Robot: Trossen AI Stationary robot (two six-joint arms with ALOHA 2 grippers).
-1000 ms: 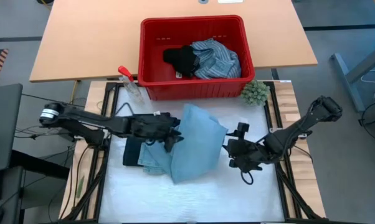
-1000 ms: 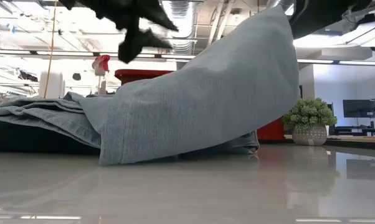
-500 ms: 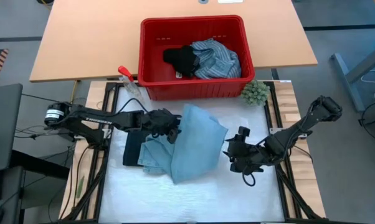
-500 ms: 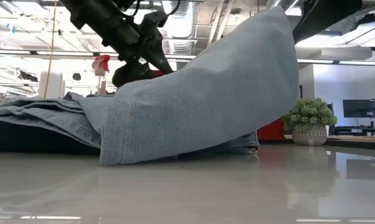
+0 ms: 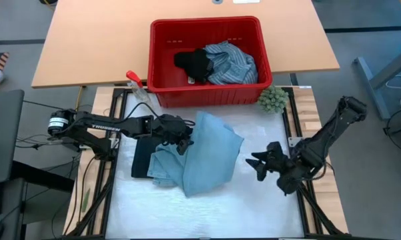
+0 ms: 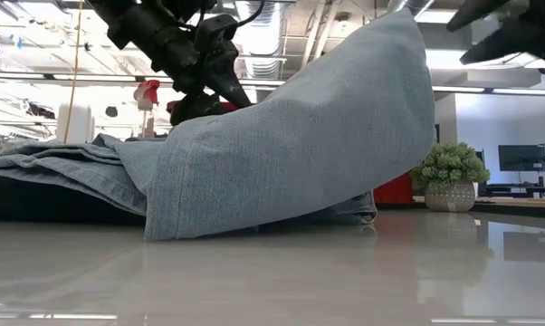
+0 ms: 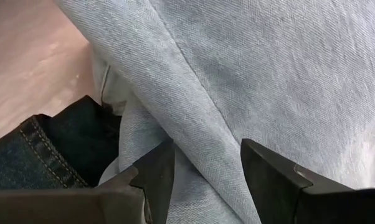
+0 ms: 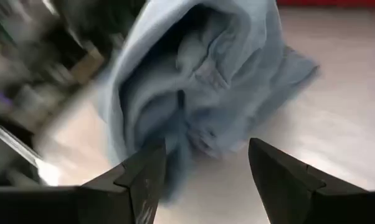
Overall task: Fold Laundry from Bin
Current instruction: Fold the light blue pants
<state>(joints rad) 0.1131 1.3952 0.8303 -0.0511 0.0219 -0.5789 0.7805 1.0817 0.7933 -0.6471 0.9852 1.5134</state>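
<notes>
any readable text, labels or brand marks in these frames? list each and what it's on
"TROSSEN": white lettering along the left arm link in the high view; small, only just legible.
White tag on the small black piece in the bin: too small to read.
Nothing legible on the jeans, the spray bottle, or in the low and wrist views.

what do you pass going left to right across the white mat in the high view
dark navy piece → left gripper → light blue jeans → right gripper
</notes>
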